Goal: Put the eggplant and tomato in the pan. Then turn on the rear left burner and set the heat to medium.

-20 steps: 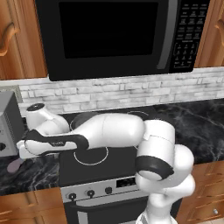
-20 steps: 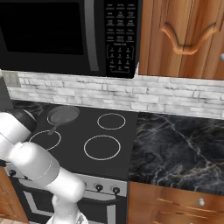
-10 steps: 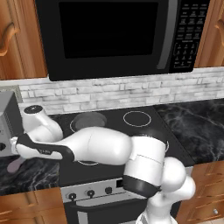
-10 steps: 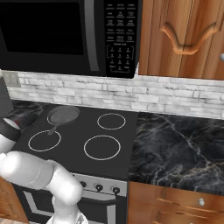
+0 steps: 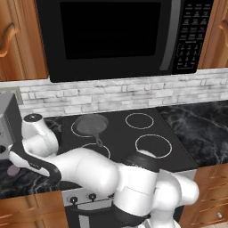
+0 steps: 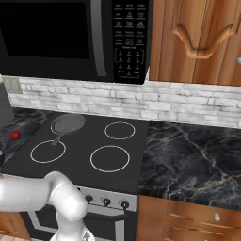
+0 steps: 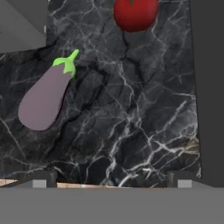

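Observation:
In the hand view the eggplant lies on the black marble counter, grey-purple with its green cap pointing up-right. The red tomato sits beyond it at the top edge. My gripper hangs above the counter, open, with nothing between its fingertips; the eggplant is ahead and to the left of it. The dark pan rests empty on the cooktop's rear left, covering the rear left burner. From the right base view the tomato shows left of the cooktop and the pan behind the front left ring.
A grey appliance stands on the counter at the far left, and its corner is near the eggplant. The cooktop's dark edge runs along the right. Stove knobs line the front panel. The microwave hangs above.
My arm has swung further left and lower over the counter, uncovering the pan in the left base view. The jaws stayed open. Eggplant, tomato and pan have not moved.

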